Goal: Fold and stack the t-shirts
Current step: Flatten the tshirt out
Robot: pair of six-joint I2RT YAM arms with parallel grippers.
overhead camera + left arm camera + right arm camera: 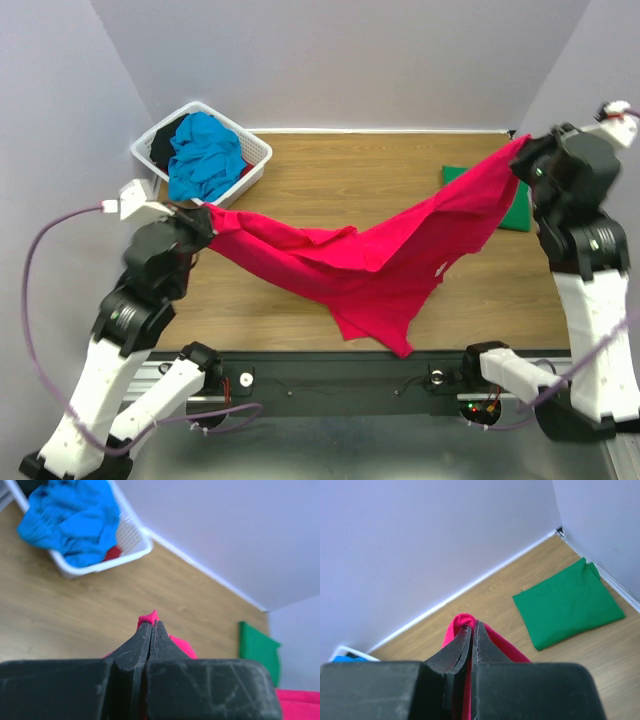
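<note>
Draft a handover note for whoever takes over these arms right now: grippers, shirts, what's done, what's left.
Left gripper and right gripper: each shut on an end of the pink t-shirt, which hangs stretched between them over the table.
Green t-shirt: folded, far right of the table.
Turquoise t-shirt: crumpled in the basket.
Done: green folded. Left: fold pink, stack it on green, then the turquoise.

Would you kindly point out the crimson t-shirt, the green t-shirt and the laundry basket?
crimson t-shirt (370, 270): top view, its sagging middle.
green t-shirt (567, 610): right wrist view, centre of the folded cloth.
laundry basket (131, 536): left wrist view, its lattice side wall.
</note>
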